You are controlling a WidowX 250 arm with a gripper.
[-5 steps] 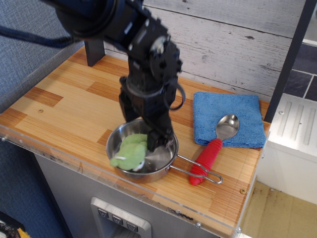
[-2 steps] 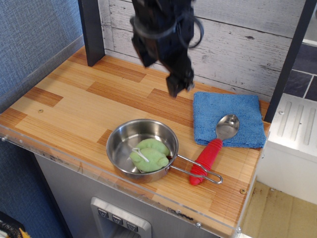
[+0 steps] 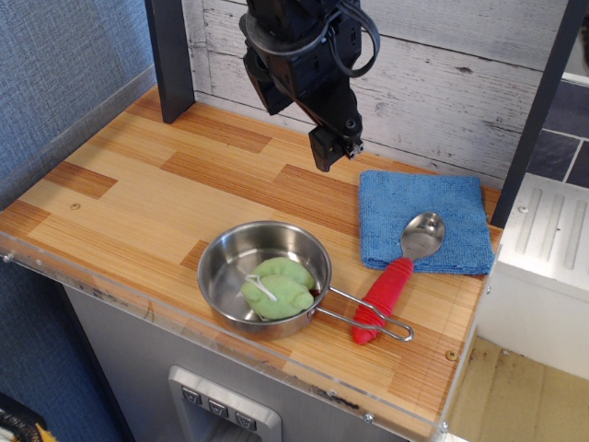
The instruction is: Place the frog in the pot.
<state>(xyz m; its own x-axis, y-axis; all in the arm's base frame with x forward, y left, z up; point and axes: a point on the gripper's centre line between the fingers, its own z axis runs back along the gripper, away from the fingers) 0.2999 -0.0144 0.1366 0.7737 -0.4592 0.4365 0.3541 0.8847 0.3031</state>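
The light-green plush frog (image 3: 278, 287) lies inside the shiny steel pot (image 3: 217, 268), at its right half, near the front edge of the wooden counter. The pot's wire loop handle (image 3: 368, 324) points to the right. My black gripper (image 3: 308, 129) hangs in the air well above and behind the pot, near the back wall. Its fingers (image 3: 331, 147) stand apart and hold nothing. Nothing touches the frog.
A red-handled metal spoon (image 3: 396, 276) lies right of the pot, its bowl on a folded blue cloth (image 3: 442, 212). A dark post (image 3: 170, 55) stands at the back left. A plank wall runs behind, and the counter's front edge has a clear rim.
The gripper let go of the frog in the pot and rose up and back toward the wall. The frog has settled fully inside the pot.
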